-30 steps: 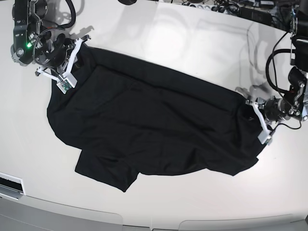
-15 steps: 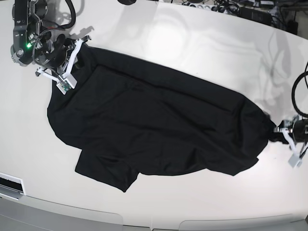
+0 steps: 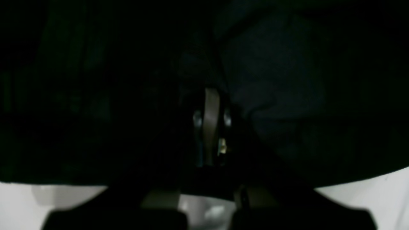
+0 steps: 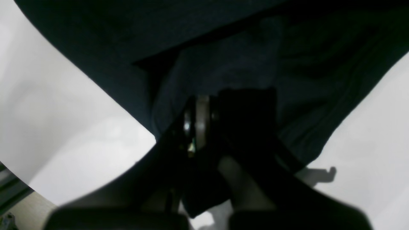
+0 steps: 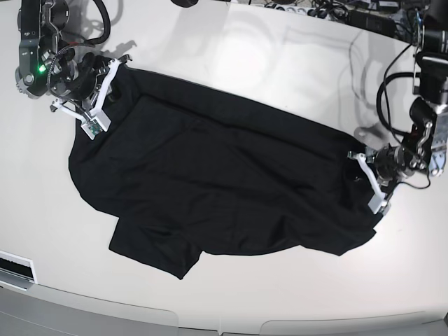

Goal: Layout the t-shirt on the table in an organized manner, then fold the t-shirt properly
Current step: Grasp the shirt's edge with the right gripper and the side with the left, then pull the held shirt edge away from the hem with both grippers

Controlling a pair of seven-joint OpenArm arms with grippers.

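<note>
1. Shirt (image 5: 217, 189), black, lies spread and rumpled across the middle of the white bench (image 5: 280, 56), running from upper left to right of the base view.
2. Right hand (image 5: 94, 94), at upper left, is clamped on the shirt's upper-left edge.
3. Left hand (image 5: 371, 178), at right, is pinched tight on the shirt's right edge.
4. Both wrist views show closed fingers (image 4: 199, 123) buried in dark cloth.

The t-shirt (image 5: 224, 189) lies spread across the middle of the table (image 5: 280, 56), the right gripper (image 5: 94, 98) at its far left corner, the left gripper (image 5: 369, 178) at its right edge, cables (image 5: 329, 10) behind.
</note>
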